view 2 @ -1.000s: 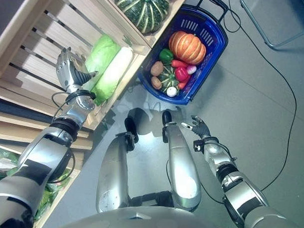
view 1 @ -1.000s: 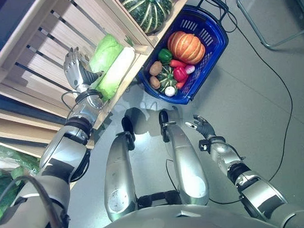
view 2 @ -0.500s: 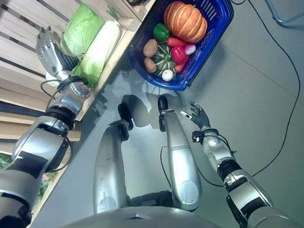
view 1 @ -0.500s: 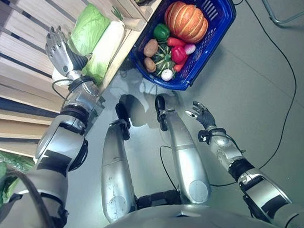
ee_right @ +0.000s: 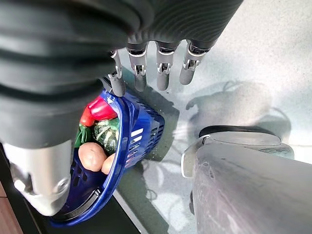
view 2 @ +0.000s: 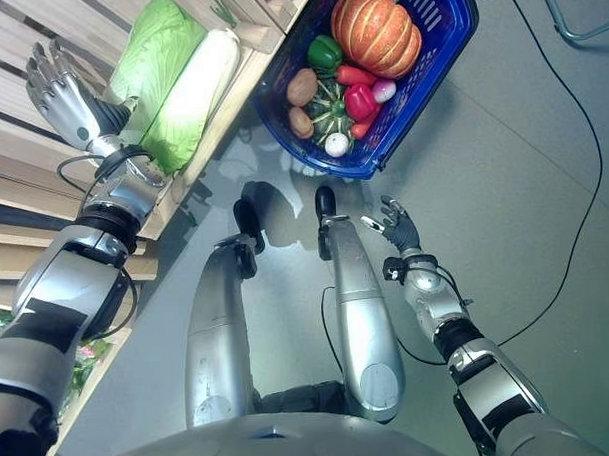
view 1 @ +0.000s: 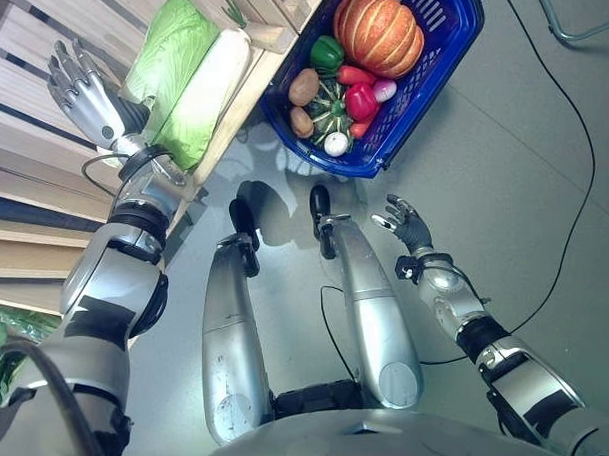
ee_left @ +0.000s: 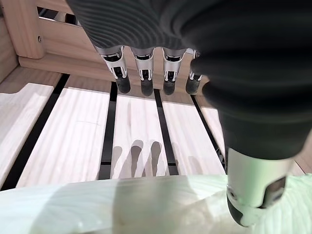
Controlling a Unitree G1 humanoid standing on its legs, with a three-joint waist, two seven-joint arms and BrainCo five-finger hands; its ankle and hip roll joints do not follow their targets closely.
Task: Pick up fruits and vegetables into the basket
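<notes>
Wooden slatted shelf (view 1: pixel 38 57) at 10 o'clock: left hand (view 1: pixel 80 91) open beside pale green cabbage (view 1: pixel 173 52); right hand (view 1: pixel 409 224) open, idle. Risk: smooth white radish (view 1: pixel 205 91) rolling off; blue plastic basket (view 1: pixel 448 53) nearly full.

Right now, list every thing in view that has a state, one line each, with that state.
left hand: open, fingers straight, holding nothing, over the crate slats beside the cabbage.
right hand: open, relaxed, holding nothing, above the floor.
basket: on the floor, already loaded with produce.
orange pumpkin: in the basket.
cabbage: lying in the wooden crate, not picked.
white radish: lying in the crate against the cabbage.
</notes>
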